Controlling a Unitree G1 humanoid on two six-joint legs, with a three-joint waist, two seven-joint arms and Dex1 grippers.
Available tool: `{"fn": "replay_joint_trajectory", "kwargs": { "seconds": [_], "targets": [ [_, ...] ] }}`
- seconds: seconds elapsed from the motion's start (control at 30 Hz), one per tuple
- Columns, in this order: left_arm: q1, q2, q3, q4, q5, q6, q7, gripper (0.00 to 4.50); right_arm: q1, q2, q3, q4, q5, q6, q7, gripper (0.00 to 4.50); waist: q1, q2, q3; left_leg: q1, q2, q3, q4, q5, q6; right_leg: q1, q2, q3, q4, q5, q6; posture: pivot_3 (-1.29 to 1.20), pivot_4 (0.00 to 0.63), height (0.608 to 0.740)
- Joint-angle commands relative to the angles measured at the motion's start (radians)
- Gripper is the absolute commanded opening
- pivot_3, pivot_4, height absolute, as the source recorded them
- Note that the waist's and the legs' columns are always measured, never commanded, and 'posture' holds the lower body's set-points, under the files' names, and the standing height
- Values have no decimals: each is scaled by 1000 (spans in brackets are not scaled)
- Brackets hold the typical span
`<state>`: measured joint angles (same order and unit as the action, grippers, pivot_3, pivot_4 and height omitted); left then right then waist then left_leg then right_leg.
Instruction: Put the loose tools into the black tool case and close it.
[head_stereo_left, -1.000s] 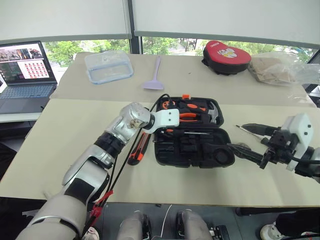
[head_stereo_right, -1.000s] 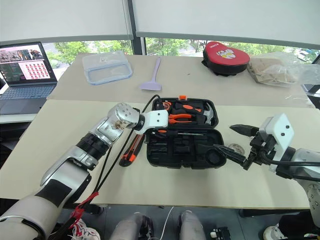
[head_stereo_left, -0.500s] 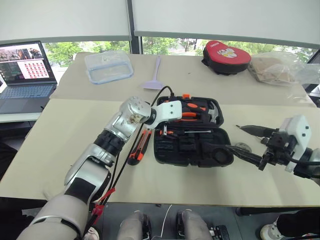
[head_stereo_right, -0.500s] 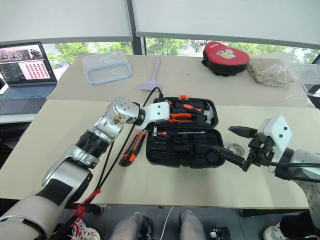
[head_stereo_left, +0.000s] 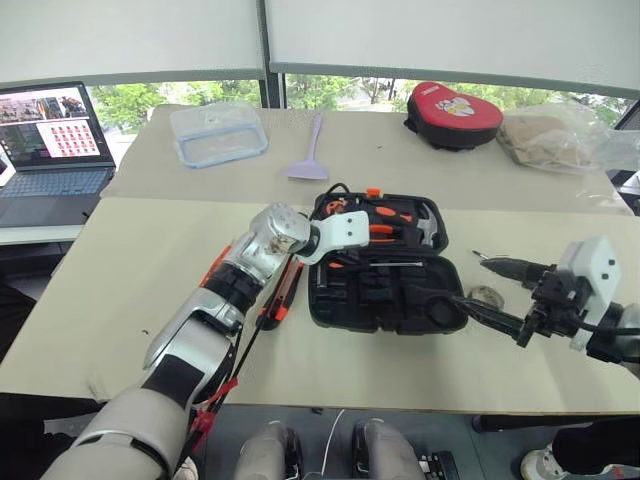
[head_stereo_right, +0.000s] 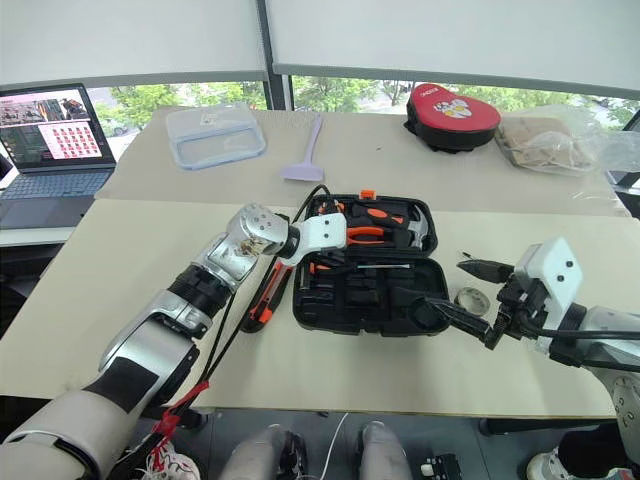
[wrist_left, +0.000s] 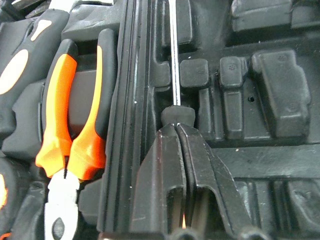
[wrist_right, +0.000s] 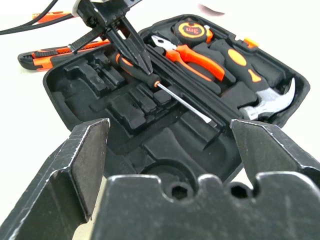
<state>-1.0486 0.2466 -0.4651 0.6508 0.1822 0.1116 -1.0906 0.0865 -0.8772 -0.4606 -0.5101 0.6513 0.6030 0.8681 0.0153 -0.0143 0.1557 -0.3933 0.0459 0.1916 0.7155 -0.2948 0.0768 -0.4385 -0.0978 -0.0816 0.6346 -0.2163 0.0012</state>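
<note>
Both grippers over black hinged plastic tool case: left gripper now pinched together, empty, above steel-shafted screwdriver, previously apart; right gripper unchanged, spread, 3 o'clock.

Two beige tables meet edge to edge. Behind them, white blinds hang partway down over windows showing green trees, perhaps daylight. A laptop sits at left.

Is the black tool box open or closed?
Open. The black tool case lies flat; its moulded slots, pliers and hammer show inside.
</note>
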Motion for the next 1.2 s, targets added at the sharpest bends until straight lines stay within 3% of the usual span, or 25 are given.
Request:
{"fn": "replay_joint_trajectory", "kwargs": {
  "seconds": [0.03, 0.2, 0.3, 0.4, 0.47, 0.57, 0.73, 0.8, 0.97, 1.2],
  "targets": [
    [2, -9, -44, 45, 58, -38, 11, 67, -5, 3, -46, -25, 20, -11, -10, 4500, 0, 0, 0, 0, 0, 0, 0, 0, 0, 0, 0, 0, 0, 0, 0, 0, 150, 731],
    [21, -1, -58, 58, 83, -80, 12, 67, 14, 6, -46, 9, -17, -31, -11, 4500, 0, 0, -1, 1, 0, 0, 0, 0, 0, 1, 0, 0, 0, 0, 0, 0, 150, 731],
    [5, 14, 41, 24, 4, -44, 12, 67, 52, -3, -66, 72, -79, -57, -18, 4500, 0, 0, -1, 1, 0, 0, 0, -1, 1, 2, -1, 0, 0, 0, 0, 0, 150, 731],
    [15, 40, 152, -70, -124, 49, -53, 714, 77, -12, -91, 134, -127, -94, -12, 4500, -6, 0, -1, 0, 0, 0, 0, -1, 1, 0, -1, 0, 0, 0, 0, 0, 150, 731],
    [45, 76, 210, -179, -224, 129, -131, 1570, 84, -26, -107, 185, -145, -105, 4, 4500, -10, 0, -1, -1, 0, 0, 0, 0, 1, -2, 0, 0, 4, 0, 1, 0, 150, 731],
    [135, 205, 323, -448, -443, 329, -286, 2607, 61, -77, -111, 345, -195, -154, 50, 4500, -20, 0, -1, 0, 0, 1, 0, 0, 0, -4, -1, 1, 6, -1, 1, 0, 150, 731],
    [326, 472, 414, -810, -669, 592, -403, 4432, -178, -184, 80, 770, -347, -333, 135, 4500, -45, 1, 0, 8, 1, 3, -1, 0, -1, 1, -1, 6, 8, -4, 3, 0, 150, 731],
    [370, 517, 439, -896, -733, 649, -395, 4473, -286, -195, 150, 927, -408, -397, 149, 4500, -41, 1, 0, 10, 0, 3, -1, 0, -1, 3, -1, 6, 9, -8, 9, 0, 150, 731],
    [430, 560, 474, -1026, -812, 718, -316, 4473, -514, -180, 299, 1256, -545, -545, 158, 4500, -23, 2, 0, 10, -1, 3, 0, 0, -1, 3, -2, 7, 10, -8, 9, 0, 150, 731],
    [477, 605, 497, -1104, -863, 734, -251, 4473, -687, -125, 412, 1521, -647, -601, 165, 4500, -35, 2, 0, 11, -1, 4, -1, 1, -2, 3, -1, 9, 11, -5, 2, 0, 150, 731]
  ]
}}
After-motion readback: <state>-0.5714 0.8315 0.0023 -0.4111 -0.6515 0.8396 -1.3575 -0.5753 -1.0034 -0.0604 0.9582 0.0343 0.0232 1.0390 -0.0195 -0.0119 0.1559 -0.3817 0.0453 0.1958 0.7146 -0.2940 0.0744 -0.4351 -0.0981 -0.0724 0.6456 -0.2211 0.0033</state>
